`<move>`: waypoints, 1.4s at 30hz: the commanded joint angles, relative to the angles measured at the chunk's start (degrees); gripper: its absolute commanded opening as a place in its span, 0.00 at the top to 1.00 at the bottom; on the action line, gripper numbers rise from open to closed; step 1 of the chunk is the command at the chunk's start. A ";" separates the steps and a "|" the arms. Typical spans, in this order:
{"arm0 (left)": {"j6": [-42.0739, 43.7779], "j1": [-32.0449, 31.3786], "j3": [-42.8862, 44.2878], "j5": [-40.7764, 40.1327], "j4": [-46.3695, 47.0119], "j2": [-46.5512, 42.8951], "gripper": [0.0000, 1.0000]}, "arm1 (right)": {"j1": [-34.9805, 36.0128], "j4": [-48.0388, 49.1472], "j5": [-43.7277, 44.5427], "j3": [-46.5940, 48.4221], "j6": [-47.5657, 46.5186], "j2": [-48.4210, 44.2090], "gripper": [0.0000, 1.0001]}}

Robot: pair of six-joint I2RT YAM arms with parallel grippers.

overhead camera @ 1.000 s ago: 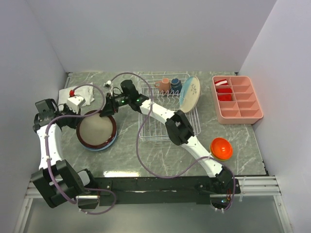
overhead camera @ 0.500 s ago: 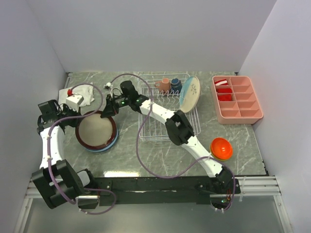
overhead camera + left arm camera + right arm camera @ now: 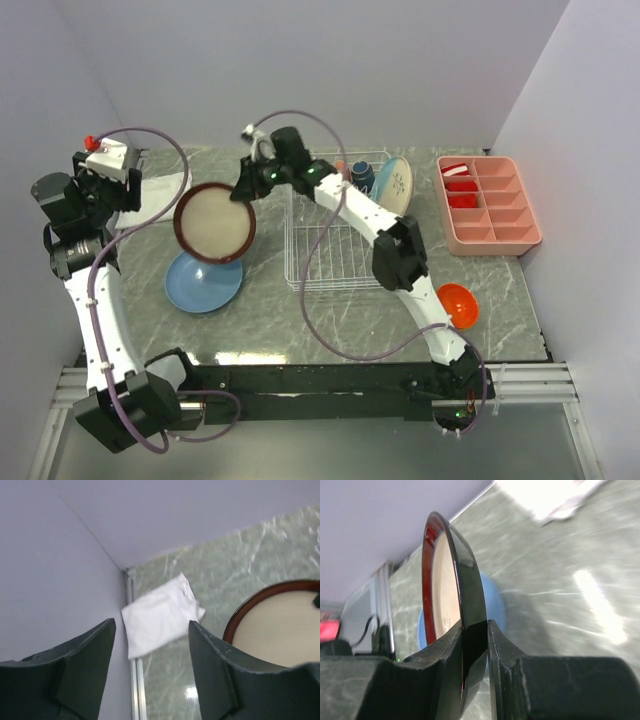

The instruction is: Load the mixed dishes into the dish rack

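Maroon-rimmed plate (image 3: pixel 213 222) hangs tilted, rim pinched in the right pincer (image 3: pixel 474 630); left pincer (image 3: pixel 151 625) gapes empty.

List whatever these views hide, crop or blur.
Top view: the right arm covers part of the orange bowl; red items in the pink tray are too small to identify.
Left wrist: maroon-rimmed plate cut off by the right edge.
Right wrist: blue plate mostly behind that plate.
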 commanded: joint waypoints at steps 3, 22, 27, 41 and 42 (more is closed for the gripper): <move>-7.18 -6.45 -2.88 -7.67 14.21 -2.38 0.28 | -4.47 0.52 16.50 1.62 3.35 -17.60 1.00; -27.13 -27.82 -3.95 -20.77 25.55 21.08 0.30 | -1.75 0.87 85.66 -27.48 -10.46 -45.84 1.00; -27.22 -28.08 -0.78 -21.12 25.91 26.10 0.29 | -0.96 -1.77 87.37 -29.68 -6.41 -46.63 1.00; -26.69 -28.08 -3.41 -20.59 25.64 26.27 0.27 | -0.87 -2.65 89.48 -28.28 -9.57 -41.46 1.00; -26.60 -28.08 -3.58 -20.60 25.64 26.27 0.27 | -0.78 -3.08 89.31 -27.93 -9.57 -41.27 1.00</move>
